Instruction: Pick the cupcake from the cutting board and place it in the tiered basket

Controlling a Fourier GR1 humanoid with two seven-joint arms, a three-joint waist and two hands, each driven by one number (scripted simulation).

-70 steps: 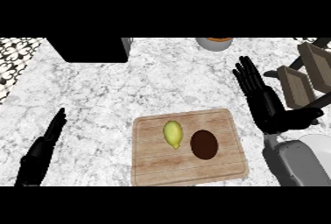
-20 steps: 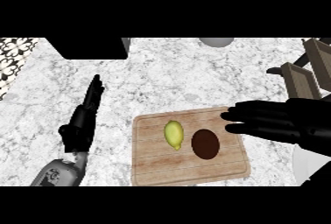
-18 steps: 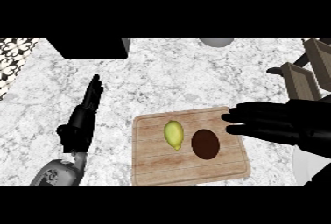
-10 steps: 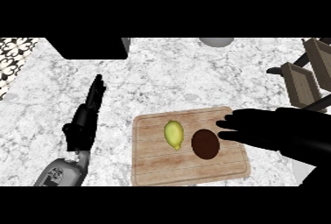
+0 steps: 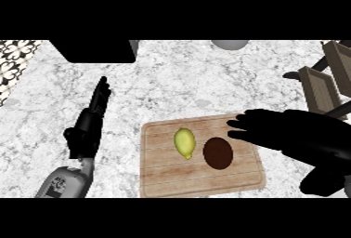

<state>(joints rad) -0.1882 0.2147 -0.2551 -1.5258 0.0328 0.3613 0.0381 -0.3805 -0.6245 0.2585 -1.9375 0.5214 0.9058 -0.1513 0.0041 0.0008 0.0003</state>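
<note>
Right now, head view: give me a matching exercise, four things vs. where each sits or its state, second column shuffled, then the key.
Things
1. cupcake
2. lemon
3. right hand
4. left hand

Place or state
A. yellow, on the left half of the cutting board
B. open, over the bare counter left of the board
C. dark brown, on the board, right of the yellow fruit
D. fingers spread, over the board's right edge, next to the dark brown item

Pairs: 1-C, 2-A, 3-D, 4-B
</note>
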